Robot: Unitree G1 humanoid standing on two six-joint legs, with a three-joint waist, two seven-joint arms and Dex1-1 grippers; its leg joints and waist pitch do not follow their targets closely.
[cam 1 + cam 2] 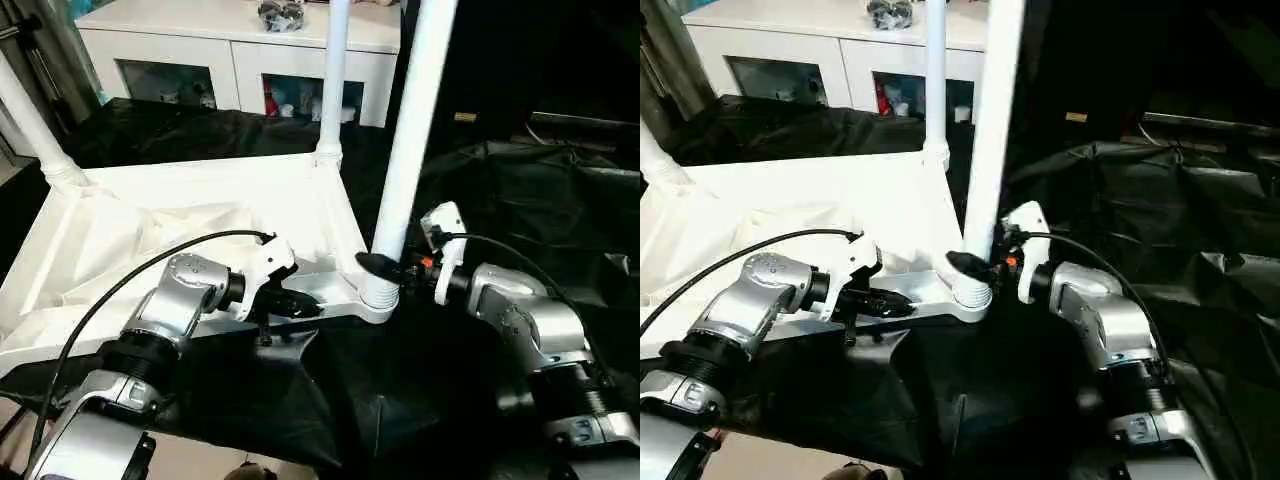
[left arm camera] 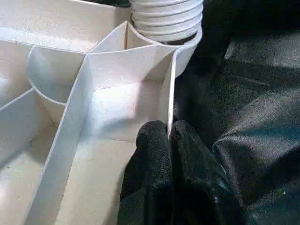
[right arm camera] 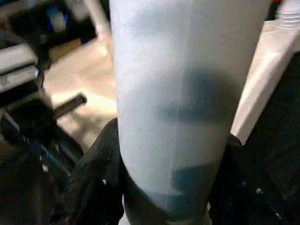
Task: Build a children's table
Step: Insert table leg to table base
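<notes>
Black cloth [image 1: 500, 180] covers the work surface; no writing is readable anywhere. Nearest, the left gripper [image 2: 169, 136] pinches the upturned table top's [image 1: 200, 200] front rim, and the right gripper [image 1: 385, 268] clasps the near leg [image 1: 410, 140]. Behind, two legs run out of frame before a cabinet [image 1: 230, 50].

Bright light glares off the white tabletop [image 1: 200, 215] toward nine o'clock, while the black cloth [image 1: 520, 200] at three o'clock stays dim; the near leg [image 3: 187, 93] is blurred.
</notes>
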